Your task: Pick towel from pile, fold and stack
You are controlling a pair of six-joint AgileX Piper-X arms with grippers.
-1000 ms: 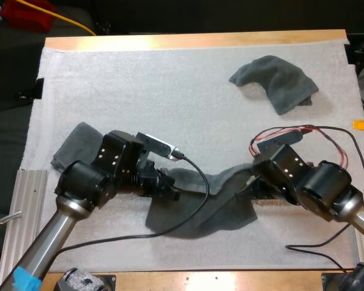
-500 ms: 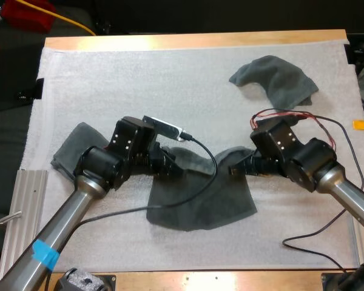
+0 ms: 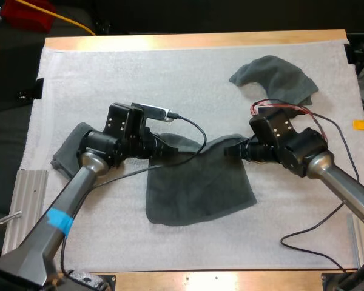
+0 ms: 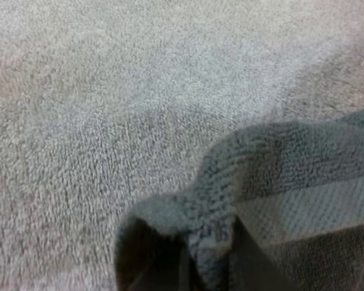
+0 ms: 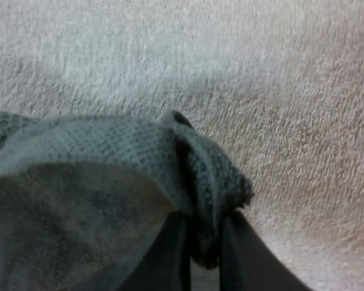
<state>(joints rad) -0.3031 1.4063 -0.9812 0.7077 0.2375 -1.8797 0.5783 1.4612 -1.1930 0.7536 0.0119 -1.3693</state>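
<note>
Towel (image 3: 197,188) spread out, pinched far edge running left-right

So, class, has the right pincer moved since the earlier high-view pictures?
Yes. The right pincer has moved forward, nearer the crumpled towel at the far right, pulling the spread towel by its corner.

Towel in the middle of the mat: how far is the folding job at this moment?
Done: one towel is spread out, its far edge held up off the mat. In hand: the left claw and the right claw each pinch a far corner of it. Left: no fold shows yet, stacking remains, and a crumpled towel waits at the far right. A third towel lies under the left arm; folded or not, I cannot tell.
</note>
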